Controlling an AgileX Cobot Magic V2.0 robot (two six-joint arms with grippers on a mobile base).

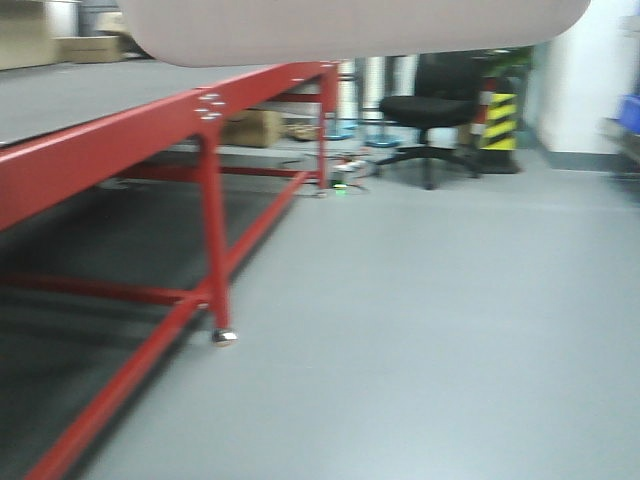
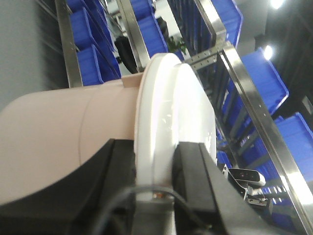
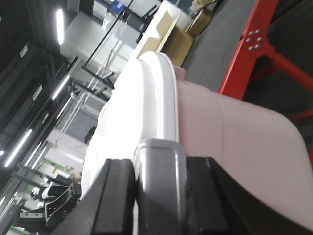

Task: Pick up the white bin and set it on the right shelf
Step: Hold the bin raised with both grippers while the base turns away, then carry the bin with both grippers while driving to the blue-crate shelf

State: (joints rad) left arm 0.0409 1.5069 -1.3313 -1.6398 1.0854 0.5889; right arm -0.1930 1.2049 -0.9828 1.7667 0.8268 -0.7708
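Note:
The white bin (image 1: 350, 25) is held off the floor; its pinkish underside fills the top of the front view. In the left wrist view my left gripper (image 2: 156, 147) is shut on the rim of the glossy white lid (image 2: 171, 107), with the pinkish body (image 2: 58, 132) to the left. In the right wrist view my right gripper (image 3: 159, 164) is shut on the bin's white rim, with the bin body (image 3: 234, 132) to the right. A stainless-steel shelving rack (image 2: 210, 58) with bolted rails stands behind the bin.
A red-framed table (image 1: 210, 110) with a dark top runs along the left. A black office chair (image 1: 430, 105) and a yellow-black striped post (image 1: 500, 120) stand at the back. Blue bins (image 2: 88, 58) fill the steel racks. Cardboard boxes (image 3: 178, 41) sit beyond the table.

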